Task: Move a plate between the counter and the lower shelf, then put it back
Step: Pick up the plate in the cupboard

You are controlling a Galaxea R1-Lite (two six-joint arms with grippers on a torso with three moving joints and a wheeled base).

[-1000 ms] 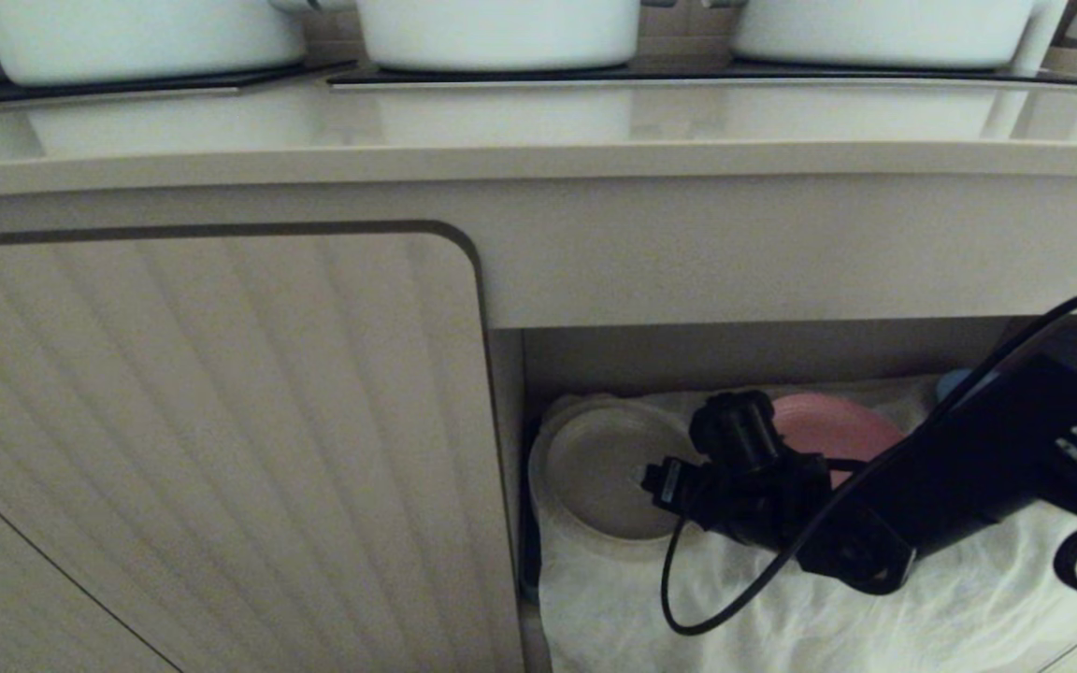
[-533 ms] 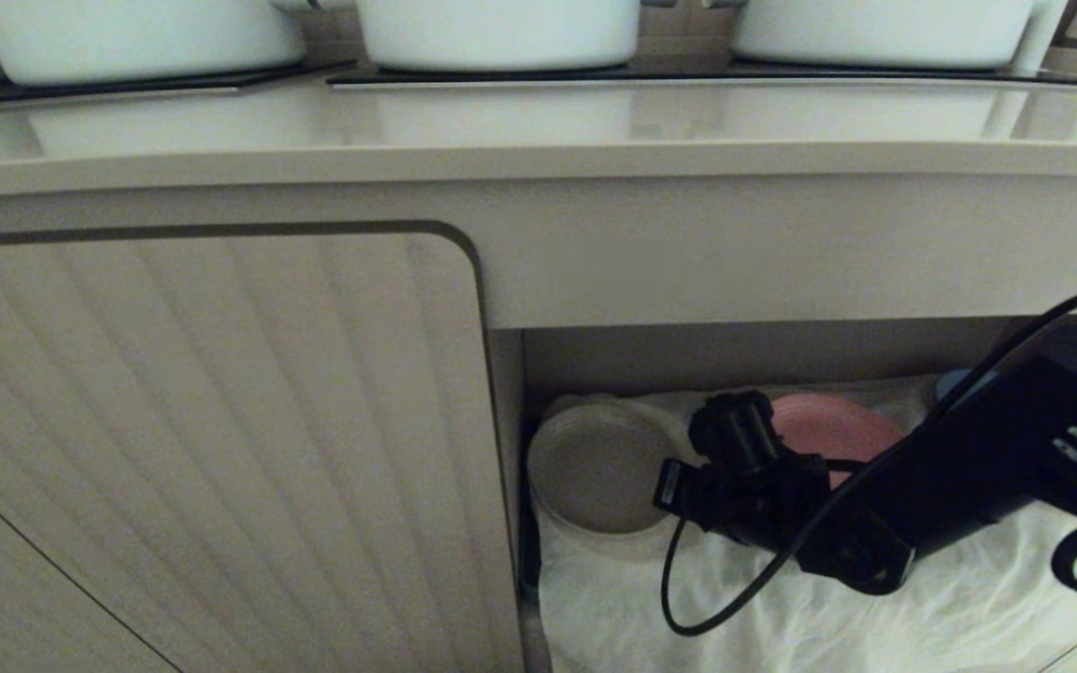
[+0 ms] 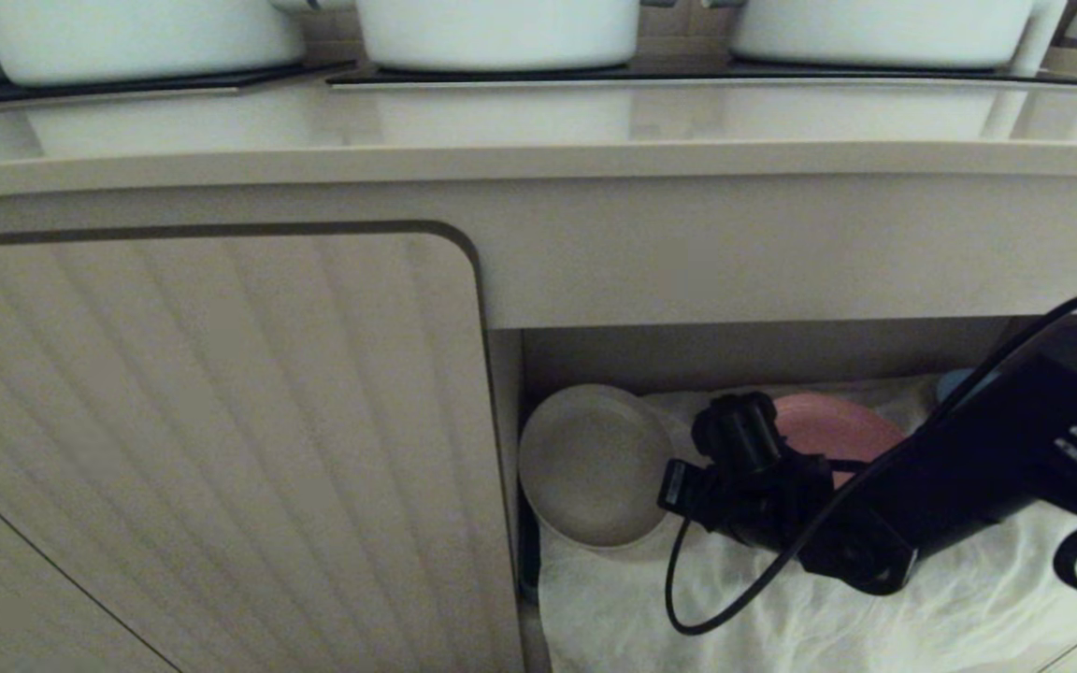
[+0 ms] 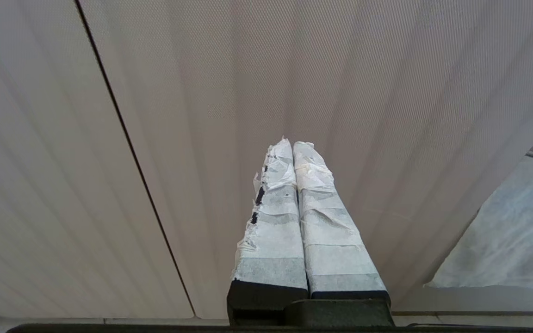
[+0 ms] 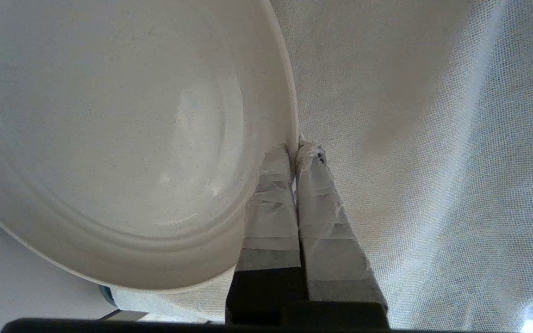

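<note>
Right, the right gripper (image 5: 294,150) is pinched on the plate (image 3: 592,465)'s near-right rim, down in the lower shelf (image 3: 782,608) at its left end. Plate lies left of the fingers; the counter (image 3: 538,140) waits straight above.

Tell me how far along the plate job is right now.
Done: the right tool has reached into the lower shelf and pinched the plate by its rim. In hand: the plate sits tilted in that grip, above the cloth. Left: carry it to the counter, then return it. The left tool idles by the cabinet door.
</note>
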